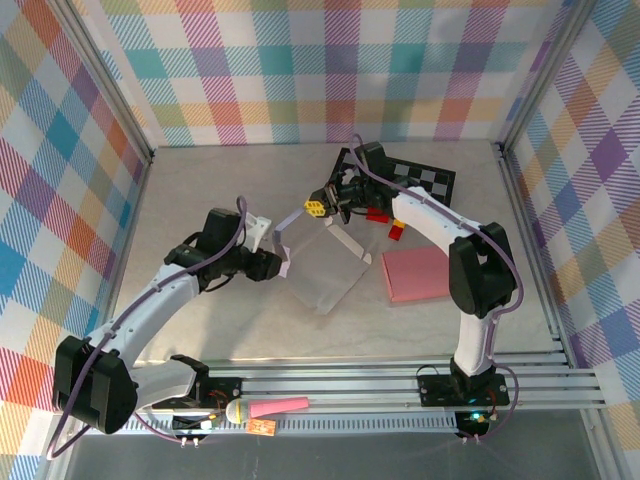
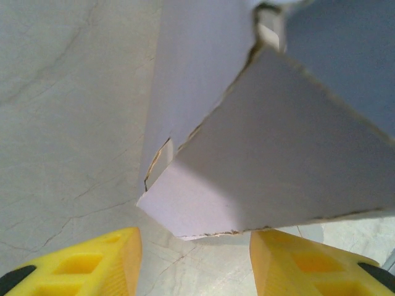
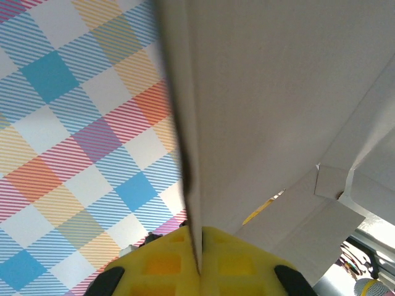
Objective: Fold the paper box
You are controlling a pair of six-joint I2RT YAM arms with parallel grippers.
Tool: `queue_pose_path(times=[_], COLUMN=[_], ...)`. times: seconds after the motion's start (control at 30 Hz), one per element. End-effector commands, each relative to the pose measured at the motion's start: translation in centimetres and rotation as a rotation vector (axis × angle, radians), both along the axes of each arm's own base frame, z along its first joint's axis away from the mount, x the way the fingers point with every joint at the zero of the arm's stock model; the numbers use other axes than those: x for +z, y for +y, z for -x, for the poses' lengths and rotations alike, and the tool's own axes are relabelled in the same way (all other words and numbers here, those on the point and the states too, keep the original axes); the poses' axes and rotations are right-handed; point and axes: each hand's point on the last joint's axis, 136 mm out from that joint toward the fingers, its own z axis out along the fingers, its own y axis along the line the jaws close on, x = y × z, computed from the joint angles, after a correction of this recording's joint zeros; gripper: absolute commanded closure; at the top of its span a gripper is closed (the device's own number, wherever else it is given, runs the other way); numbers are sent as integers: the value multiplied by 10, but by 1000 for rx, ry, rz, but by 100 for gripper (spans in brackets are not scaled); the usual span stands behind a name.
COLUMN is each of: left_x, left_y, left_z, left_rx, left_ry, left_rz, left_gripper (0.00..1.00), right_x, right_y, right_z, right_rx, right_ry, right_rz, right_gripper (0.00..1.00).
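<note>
At mid surface [image 1: 200, 190], holding the paper box [image 1: 325, 268] by its 12 o'clock wall with right fingers [image 3: 163, 265] pinched, left fingers [image 2: 74, 265] spread at its 9 o'clock flap; could tear that thin wall if tugged sideways.

The grey stone-look table [image 1: 190, 185] lies open at its far-left corner and along the near strip before the arm bases. At the centre, the half-raised white paper box [image 1: 322, 268] blocks passage, with the left gripper [image 2: 196, 262] spread at its left corner and the right gripper [image 1: 316, 208] pinching its far panel. To the right, a flat pink rectangular pad [image 1: 418, 273], small red and yellow blocks [image 1: 385, 220] and a black checkered board [image 1: 425, 180] crowd the surface.
</note>
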Motion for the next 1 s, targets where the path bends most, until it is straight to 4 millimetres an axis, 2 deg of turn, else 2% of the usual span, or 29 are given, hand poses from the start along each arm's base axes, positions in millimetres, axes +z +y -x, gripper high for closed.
queue_pose_path(times=[0.0, 0.27, 0.5, 0.67, 0.83, 0.97], left_x=[17, 15, -20, -49, -61, -66], left_y=[-6, -4, 1, 14, 26, 27], left_z=[-14, -22, -16, -10, -6, -8], left_rx=[17, 66, 144, 280, 381, 393], left_ry=[-65, -81, 25, 130, 150, 130], left_rz=[9, 4, 5, -11, -17, -1], left_gripper=[51, 54, 54, 54, 54, 57], right_x=[21, 19, 2, -18, -36, -47], right_y=[-3, -4, 8, 23, 28, 28], right_z=[3, 0, -13, -15, -13, -10], right_rx=[4, -17, -64, -60, -44, -37], right_ry=[-19, -48, -153, -160, -155, -155], right_rz=[-40, -42, -78, -71, -54, -48], right_gripper=[100, 100, 100, 100, 100, 100])
